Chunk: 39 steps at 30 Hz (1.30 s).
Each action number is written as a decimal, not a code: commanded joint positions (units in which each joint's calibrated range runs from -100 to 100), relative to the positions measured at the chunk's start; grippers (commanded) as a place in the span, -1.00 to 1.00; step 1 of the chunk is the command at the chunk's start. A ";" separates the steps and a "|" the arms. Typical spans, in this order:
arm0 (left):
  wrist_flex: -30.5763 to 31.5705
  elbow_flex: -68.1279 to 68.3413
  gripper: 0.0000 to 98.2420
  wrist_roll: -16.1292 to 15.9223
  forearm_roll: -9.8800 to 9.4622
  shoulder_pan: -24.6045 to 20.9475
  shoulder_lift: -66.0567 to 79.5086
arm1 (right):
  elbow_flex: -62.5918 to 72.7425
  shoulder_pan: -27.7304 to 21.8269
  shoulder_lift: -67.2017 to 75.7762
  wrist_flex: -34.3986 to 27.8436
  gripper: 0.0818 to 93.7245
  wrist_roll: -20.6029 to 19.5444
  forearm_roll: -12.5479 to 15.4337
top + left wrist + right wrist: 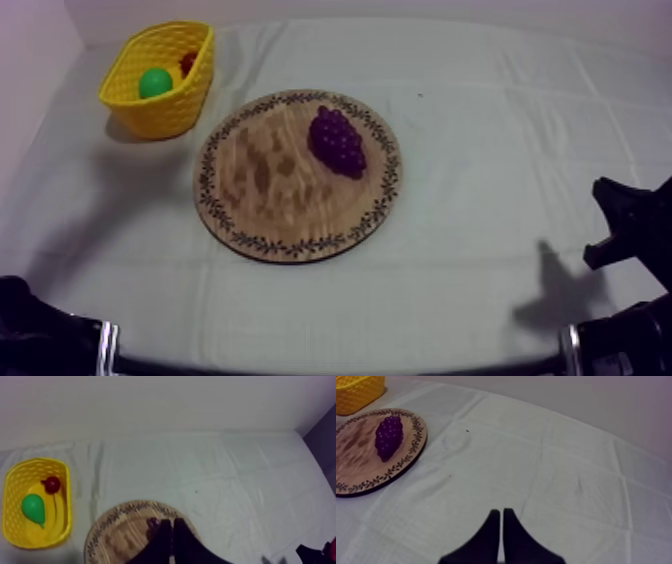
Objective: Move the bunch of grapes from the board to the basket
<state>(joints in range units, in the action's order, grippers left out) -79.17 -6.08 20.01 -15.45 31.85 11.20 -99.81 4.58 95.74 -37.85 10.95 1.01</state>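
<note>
The purple bunch of grapes (337, 141) lies on the right half of the round wooden board (260, 190) with a patterned rim, in the middle of the table. The yellow basket (165, 110) stands at the far left, apart from the board. My left gripper (172, 522) is shut on nothing, its fingers a narrow wedge above the near side of the board (117, 536), partly hiding the grapes (152, 523). My right gripper (501, 511) is also shut and empty, over bare cloth well to the right of the grapes (389, 437) and board (356, 461).
Inside the basket (35, 461) lie a green pear (33, 509) and a small red fruit (51, 483). My right arm (630, 225) sits low at the table's right edge, my left arm (40, 335) at the lower left. Bare cloth surrounds the board.
</note>
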 commanded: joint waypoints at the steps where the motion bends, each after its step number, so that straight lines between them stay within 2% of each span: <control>1: -1.92 -3.16 -1.00 0.23 -0.13 0.80 -4.08 | 0.03 0.02 0.01 0.03 -0.99 0.02 -0.01; 7: -3.24 -5.49 -0.99 1.10 -0.11 1.92 -9.83 | 0.03 0.02 0.01 0.03 -0.99 0.02 -0.01; 11: -4.27 -5.73 -0.91 1.80 -0.03 2.24 -12.66 | 0.03 0.02 0.01 0.03 -0.99 0.02 -0.01; 21: -4.63 -4.38 -0.21 3.80 0.10 2.89 -15.33 | 0.03 0.02 0.01 0.03 -0.99 0.02 -0.01; 24: -4.64 -4.60 -0.09 4.04 0.15 3.02 -15.61 | 0.03 0.02 0.01 0.03 -0.99 0.02 -0.01; 27: -4.64 -4.63 -0.07 4.05 0.18 3.27 -15.81 | 0.03 0.02 0.01 0.03 -0.99 0.02 -0.01; 31: -4.64 -4.21 0.10 4.83 0.02 3.31 -16.02 | 0.03 0.02 0.01 0.03 -0.99 0.02 -0.01; 36: -4.74 -4.02 0.43 6.69 0.49 3.12 -16.19 | 0.03 0.02 0.01 0.03 -0.99 0.02 -0.01; 39: -5.72 -3.91 0.60 6.77 0.93 3.09 -16.30 | 0.03 0.02 0.01 0.03 -0.99 0.02 -0.01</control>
<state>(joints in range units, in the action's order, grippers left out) -84.52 -10.04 26.78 -14.64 34.96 -5.09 -99.81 4.58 95.74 -37.85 10.95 1.01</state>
